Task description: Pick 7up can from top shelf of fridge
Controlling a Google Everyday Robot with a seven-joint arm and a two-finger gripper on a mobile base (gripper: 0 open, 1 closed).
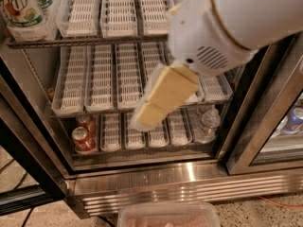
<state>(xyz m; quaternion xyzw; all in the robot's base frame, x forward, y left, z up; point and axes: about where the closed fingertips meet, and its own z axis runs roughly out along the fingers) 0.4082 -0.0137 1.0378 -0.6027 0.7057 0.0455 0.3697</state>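
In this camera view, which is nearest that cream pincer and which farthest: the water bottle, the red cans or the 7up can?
The pincer hangs before the middle shelf.
1. Too close to call: water bottle, bottom shelf, to its right; red cans, same shelf, to its left.
2. 7up can, top shelf, far upper left: farthest.

7up can (19,8): at 10 o'clock, top cut off by the upper edge.
Gripper (144,118): at centre, covering part of the white trays (118,84).
Top shelf (85,40): right end hidden behind the arm (246,18).
Plastic tub (168,214): at 6 o'clock, cut by the lower edge.
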